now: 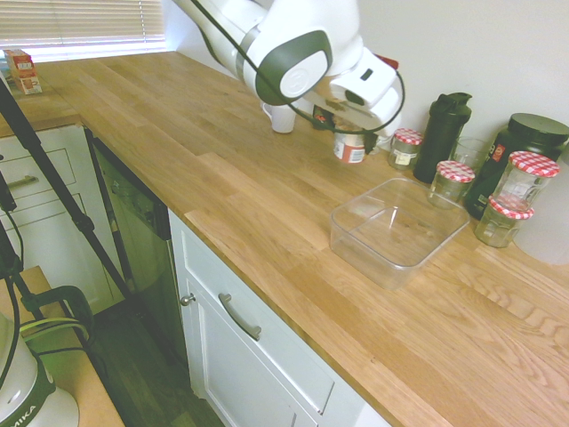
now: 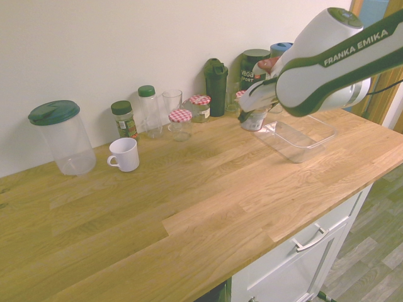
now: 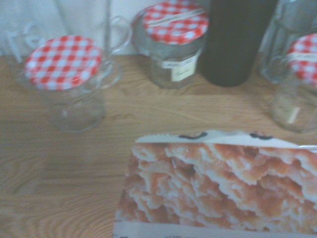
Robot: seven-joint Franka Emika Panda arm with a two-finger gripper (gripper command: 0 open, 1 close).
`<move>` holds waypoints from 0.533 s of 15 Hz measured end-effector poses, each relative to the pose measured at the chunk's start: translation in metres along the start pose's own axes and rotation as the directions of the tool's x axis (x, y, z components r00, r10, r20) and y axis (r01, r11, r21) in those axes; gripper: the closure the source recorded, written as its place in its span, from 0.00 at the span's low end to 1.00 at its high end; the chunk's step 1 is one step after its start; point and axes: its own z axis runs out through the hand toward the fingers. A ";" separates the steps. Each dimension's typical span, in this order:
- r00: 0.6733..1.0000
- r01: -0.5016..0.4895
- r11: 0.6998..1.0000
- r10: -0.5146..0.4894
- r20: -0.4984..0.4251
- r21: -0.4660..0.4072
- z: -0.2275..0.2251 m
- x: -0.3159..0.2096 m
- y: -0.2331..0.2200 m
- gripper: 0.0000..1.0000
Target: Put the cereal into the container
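- Cereal (image 1: pixel 350 148) cup is hanging off the surface (image 1: pixel 222 178), near the container (image 1: pixel 397 229), not over it yet.
- End effector (image 1: pixel 345 129) is squeezing shut on its top.
- Prob light & thin-walled; gripping gently near the rim looks safest.

First exterior view: high, off the table's (image 1: pixel 267 205) front, end effector (image 1: pixel 348 133) far. Second: opposite end. Wrist: close, facing jars (image 3: pixel 171 42). All share jars.

Oiled wood worktop (image 1: pixel 267 205) — clear glossy plastic container (image 1: pixel 397 229) — glass jars (image 1: pixel 450 182), printed cereal (image 1: pixel 350 148) label.
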 end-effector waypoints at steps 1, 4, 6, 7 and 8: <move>1.000 -0.017 1.000 0.017 -0.006 -0.007 -0.003 0.016 0.009 1.00; 0.998 -0.059 0.997 0.059 -0.012 -0.057 0.002 0.057 0.046 1.00; 0.997 -0.083 0.992 0.083 -0.004 -0.092 0.015 0.070 0.072 1.00; 0.995 -0.096 0.990 0.098 0.007 -0.107 0.025 0.071 0.083 1.00; 0.994 -0.108 0.987 0.111 0.022 -0.117 0.037 0.068 0.092 1.00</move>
